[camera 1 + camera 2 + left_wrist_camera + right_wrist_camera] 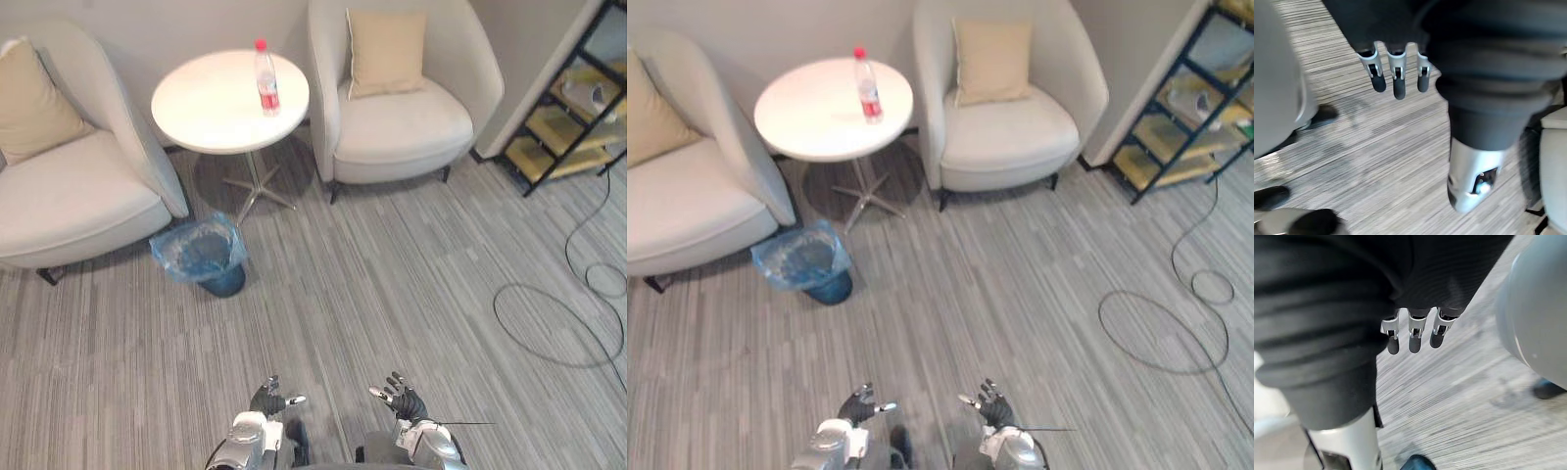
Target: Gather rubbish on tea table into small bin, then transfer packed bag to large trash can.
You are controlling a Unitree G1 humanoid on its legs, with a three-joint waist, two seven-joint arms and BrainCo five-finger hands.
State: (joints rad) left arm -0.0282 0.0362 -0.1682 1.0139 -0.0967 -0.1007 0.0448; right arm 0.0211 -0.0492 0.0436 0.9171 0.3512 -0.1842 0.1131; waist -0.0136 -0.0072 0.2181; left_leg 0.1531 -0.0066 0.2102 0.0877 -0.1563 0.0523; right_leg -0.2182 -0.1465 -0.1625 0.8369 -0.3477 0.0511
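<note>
Blue-bagged bin (pixel 225 282) beside table (pixel 201 113); bottle (pixel 266 80) upright on it.

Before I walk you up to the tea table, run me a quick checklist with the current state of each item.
1. Rubbish to collect: a bottle stands upright on the table. Ok.
2. Small bin in place: it stands beside the table, lined with a blue bag, mouth open. Ok.
3. Bag contents: cannot tell.
4. Left hand free: fingers straight, holding nothing. Ok.
5. Right hand free: open, holding nothing. Ok.
6. Bottle within reach: both hands hang low, far short of the table. Not ok, so step closer first.
</note>
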